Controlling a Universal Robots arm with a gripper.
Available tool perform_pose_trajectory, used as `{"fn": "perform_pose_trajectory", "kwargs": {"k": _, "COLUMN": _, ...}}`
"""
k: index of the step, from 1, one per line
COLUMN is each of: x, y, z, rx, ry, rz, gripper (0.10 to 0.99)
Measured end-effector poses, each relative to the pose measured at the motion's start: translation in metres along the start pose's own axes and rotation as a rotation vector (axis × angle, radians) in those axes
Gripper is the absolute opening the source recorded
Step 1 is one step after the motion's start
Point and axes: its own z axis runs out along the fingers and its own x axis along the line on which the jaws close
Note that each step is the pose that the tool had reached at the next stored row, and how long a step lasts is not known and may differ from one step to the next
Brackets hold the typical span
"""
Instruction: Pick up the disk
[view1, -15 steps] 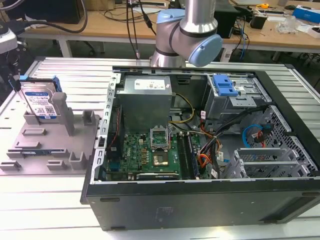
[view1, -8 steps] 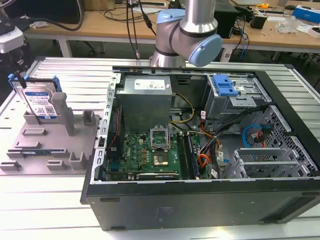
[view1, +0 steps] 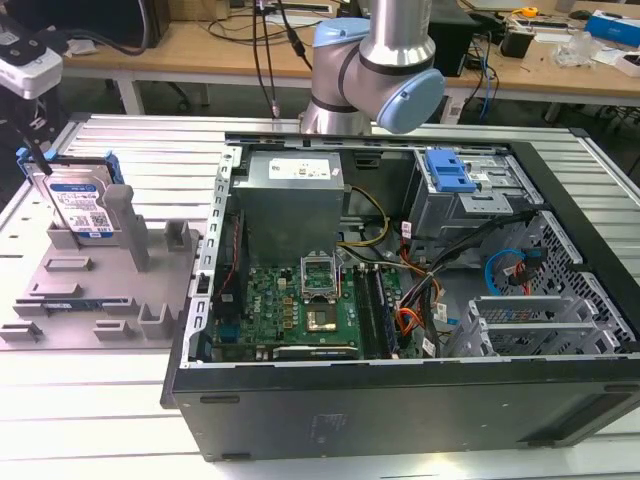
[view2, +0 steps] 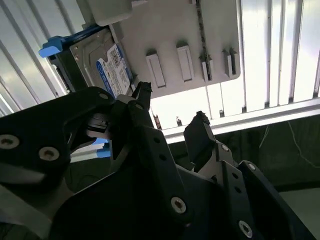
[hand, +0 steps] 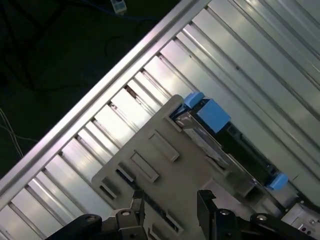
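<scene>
Claw wide, empty, over grey plastic fixture; flat silver metal disk slotted upright there, nine o'clock from black computer case, edge exposed for grasping.

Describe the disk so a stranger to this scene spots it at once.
Find the open computer case, then the grey slotted tray on the exterior view's left of it. The disk stands on edge at the tray's far end: silver metal, blue-and-white label, blue rails.
</scene>
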Motion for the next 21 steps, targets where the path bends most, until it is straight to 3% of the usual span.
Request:
{"fn": "perform_pose_trajectory", "kwargs": {"k": 8, "x": 0.0, "y": 0.0, "z": 0.0008, "rx": 0.0, "ry": 0.0066, "rz": -0.173, "gripper": 0.541}}
{"fn": "perform_pose_trajectory", "kwargs": {"k": 11, "x": 0.0, "y": 0.0, "z": 0.0012, "rx": 0.0, "ry": 0.0106, "rz": -0.279, "gripper": 0.541}}
{"fn": "perform_pose_trajectory", "kwargs": {"k": 18, "x": -0.0001, "y": -0.0002, "z": 0.0018, "rx": 0.003, "ry": 0.0147, "rz": -0.444, "gripper": 0.541}}
{"fn": "perform_pose_trajectory", "kwargs": {"k": 21, "x": -0.0002, "y": -0.0003, "z": 0.002, "rx": 0.004, "ry": 0.0159, "rz": -0.492, "gripper": 0.541}}
